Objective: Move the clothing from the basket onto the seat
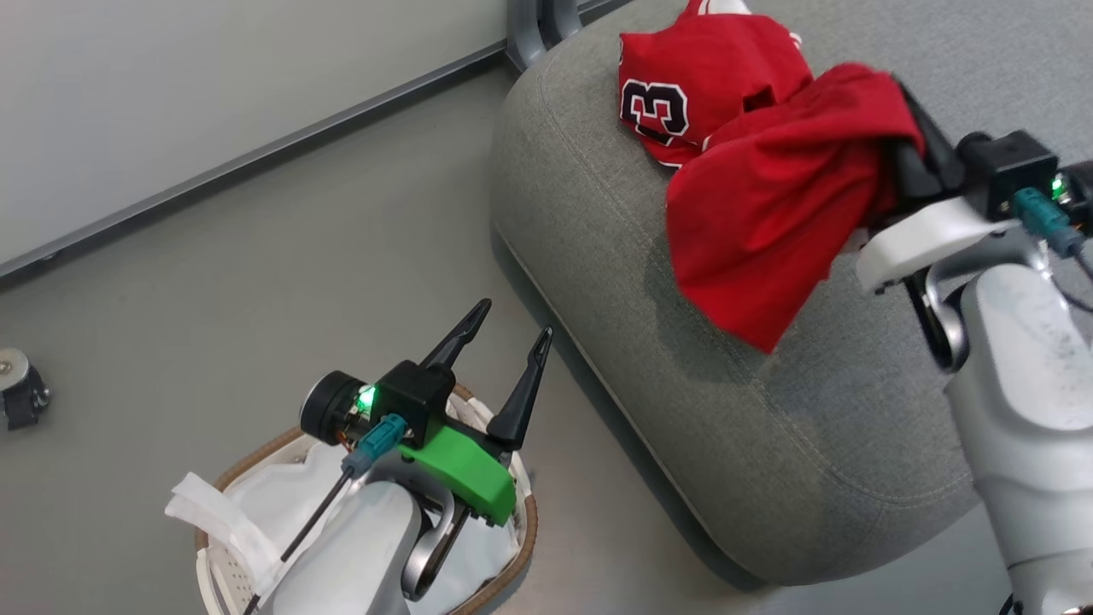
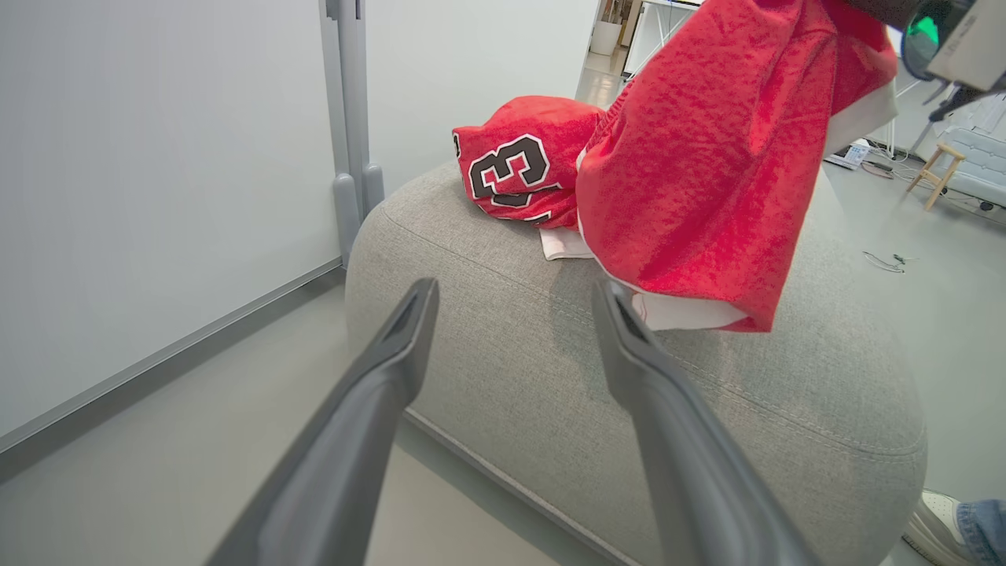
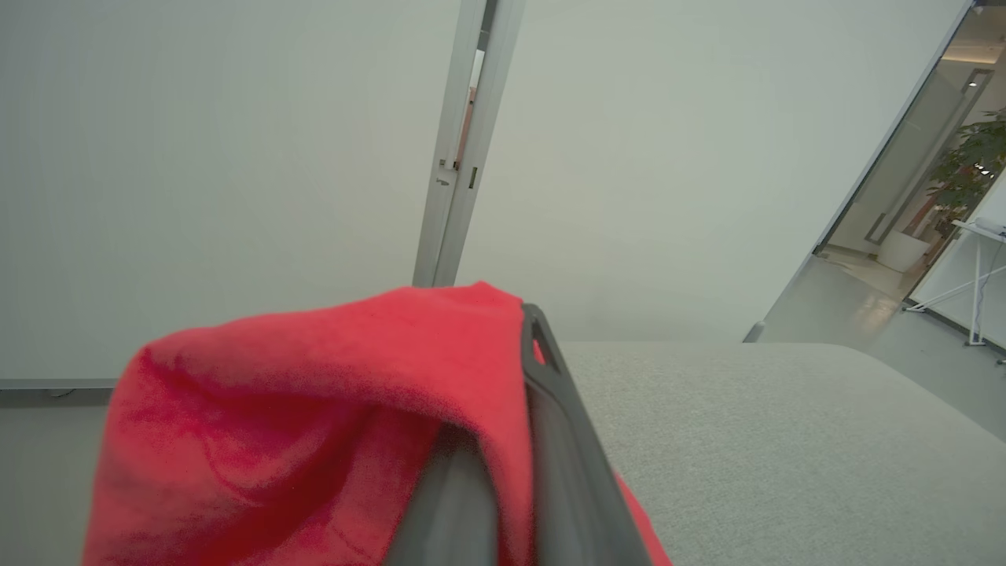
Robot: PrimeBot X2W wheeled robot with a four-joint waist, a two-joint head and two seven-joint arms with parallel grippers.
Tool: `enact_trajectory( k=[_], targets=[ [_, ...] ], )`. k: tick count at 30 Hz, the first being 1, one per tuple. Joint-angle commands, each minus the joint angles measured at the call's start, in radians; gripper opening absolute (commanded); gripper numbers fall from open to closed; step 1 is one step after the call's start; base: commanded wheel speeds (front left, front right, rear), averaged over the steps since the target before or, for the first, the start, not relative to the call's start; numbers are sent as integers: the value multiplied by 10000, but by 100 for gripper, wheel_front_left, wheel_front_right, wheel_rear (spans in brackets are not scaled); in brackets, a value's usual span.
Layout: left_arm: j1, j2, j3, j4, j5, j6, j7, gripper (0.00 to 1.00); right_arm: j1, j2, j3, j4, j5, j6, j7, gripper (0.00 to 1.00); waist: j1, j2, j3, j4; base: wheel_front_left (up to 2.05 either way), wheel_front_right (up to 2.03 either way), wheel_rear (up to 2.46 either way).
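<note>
Basket (image 1: 528, 523) in head view; shoe (image 2: 931, 515) in left wrist view corner

Left gripper (image 1: 516, 318) low, fingers spread wide, empty. Right gripper (image 3: 538, 346) raised, fingers pinched together on red garment (image 1: 768, 213).

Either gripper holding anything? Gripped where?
Right gripper, jaws shut, pinches the unnumbered red garment by a bunched upper fold, the rest hanging over the seat. Left gripper open, empty.

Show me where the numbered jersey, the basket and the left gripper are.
numbered jersey (image 1: 713, 68), head view, red cloth beside the numeral.
basket (image 1: 533, 523), head view, its brown woven rim.
left gripper (image 1: 516, 318), head view, midway between its open fingertips.
</note>
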State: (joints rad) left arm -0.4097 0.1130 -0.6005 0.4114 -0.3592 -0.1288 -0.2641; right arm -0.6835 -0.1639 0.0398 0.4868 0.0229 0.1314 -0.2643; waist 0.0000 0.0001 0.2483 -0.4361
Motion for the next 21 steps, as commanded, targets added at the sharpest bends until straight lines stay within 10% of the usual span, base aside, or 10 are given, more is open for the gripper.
enact_trajectory(
  k=[1,21],
  targets=[
    [-221,135,16,-53,66,-31,-3,100,-372,-200,-168,-143,-88,-14,-2,0,0,-1,551,361,0,0,0],
    [-1724,604,-9,-1055,665,-33,-3,100,-3421,-2598,-3027,571,-1430,-14,-2,0,0,-1,3806,2331,0,0,0]
  ],
)
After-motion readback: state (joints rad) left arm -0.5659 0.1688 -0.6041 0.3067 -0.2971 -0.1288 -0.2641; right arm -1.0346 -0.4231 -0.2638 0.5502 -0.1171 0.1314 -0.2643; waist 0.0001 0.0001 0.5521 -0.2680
